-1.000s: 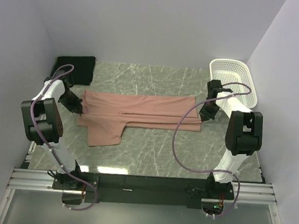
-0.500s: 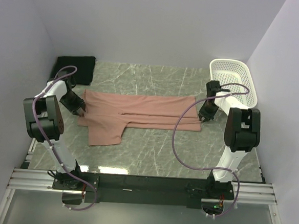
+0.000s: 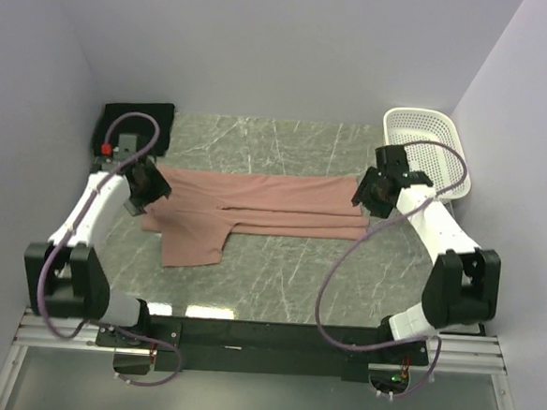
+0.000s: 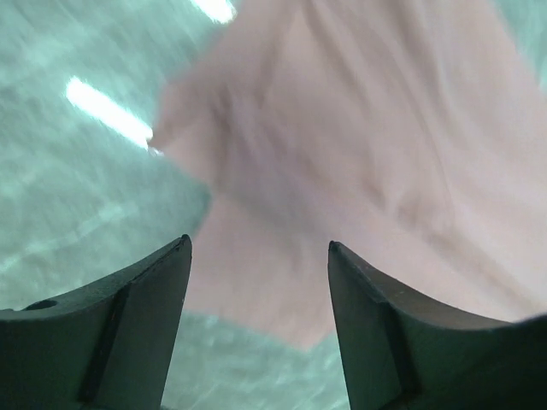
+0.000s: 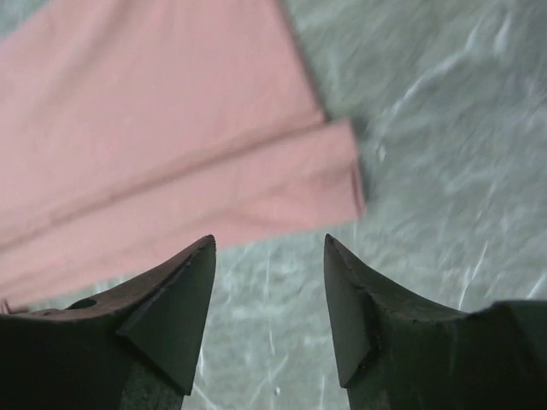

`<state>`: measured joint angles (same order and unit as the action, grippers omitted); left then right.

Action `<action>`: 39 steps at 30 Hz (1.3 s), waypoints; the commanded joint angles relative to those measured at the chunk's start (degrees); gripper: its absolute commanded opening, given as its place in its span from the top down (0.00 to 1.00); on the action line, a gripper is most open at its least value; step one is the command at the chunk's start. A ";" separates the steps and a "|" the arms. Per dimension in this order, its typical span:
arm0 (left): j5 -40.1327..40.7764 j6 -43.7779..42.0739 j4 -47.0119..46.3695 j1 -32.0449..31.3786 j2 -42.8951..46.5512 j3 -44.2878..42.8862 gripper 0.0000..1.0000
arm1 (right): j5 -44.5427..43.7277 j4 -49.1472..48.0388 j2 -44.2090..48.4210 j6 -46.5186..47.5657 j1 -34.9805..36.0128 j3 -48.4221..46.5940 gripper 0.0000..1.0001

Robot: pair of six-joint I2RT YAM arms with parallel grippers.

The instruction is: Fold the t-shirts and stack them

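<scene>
Both arms have lifted off the cloth since a second ago. The left gripper [image 3: 149, 185] and right gripper [image 3: 370, 187], which were pinched shut at the two ends of the pink t-shirt [image 3: 264, 200], now hover just above those ends. Their jaws are spread wide with nothing between them. The shirt itself has not shifted.

It lies flat as a long band across the middle of the table [image 3: 278, 271], running from 9 o'clock to 3 o'clock with its long edges folded in. One sleeve flap [image 3: 194, 242] pokes out toward 7 o'clock. The black t-shirt [image 3: 140, 125], already folded, sits in the far corner at 10 o'clock, and the white basket [image 3: 426, 145] stands at 2 o'clock.

The lengthwise fold looks just released. Next, I judge, the loose flap needs tucking in. The band then needs folding end over end, which calls for a fresh pinch at one end, before it goes onto the black one.
</scene>
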<state>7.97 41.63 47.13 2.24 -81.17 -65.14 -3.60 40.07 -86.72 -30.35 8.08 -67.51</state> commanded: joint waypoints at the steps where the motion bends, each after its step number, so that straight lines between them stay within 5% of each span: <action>1: 4.60 3.10 1.21 -7.58 7.41 5.80 0.31 | -1.41 -1.22 5.58 0.38 3.34 5.78 0.37; 8: 1.52 9.26 -3.18 -20.50 13.67 18.56 0.42 | -0.45 -2.72 16.31 -0.41 8.18 13.36 0.34; 25: 5.30 15.32 -6.62 -33.44 -2.85 20.23 0.44 | 2.80 -5.36 24.14 0.29 8.54 24.17 0.34; 28: 5.57 16.20 -6.88 -33.97 -4.35 21.37 0.54 | 3.50 -5.71 23.88 0.38 8.54 24.44 0.34; 35: 6.62 15.94 -7.76 -33.97 -6.11 21.99 0.99 | 3.42 -6.24 23.35 0.38 8.45 24.97 0.35; 39: 12.40 13.84 -1.71 -33.97 -5.68 17.17 0.99 | 3.42 -5.80 23.17 0.64 8.54 24.88 0.35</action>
<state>13.43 56.80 40.66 -31.81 -85.54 -46.30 -0.34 35.57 -63.88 -30.35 16.27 -42.70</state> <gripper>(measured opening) 0.025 0.654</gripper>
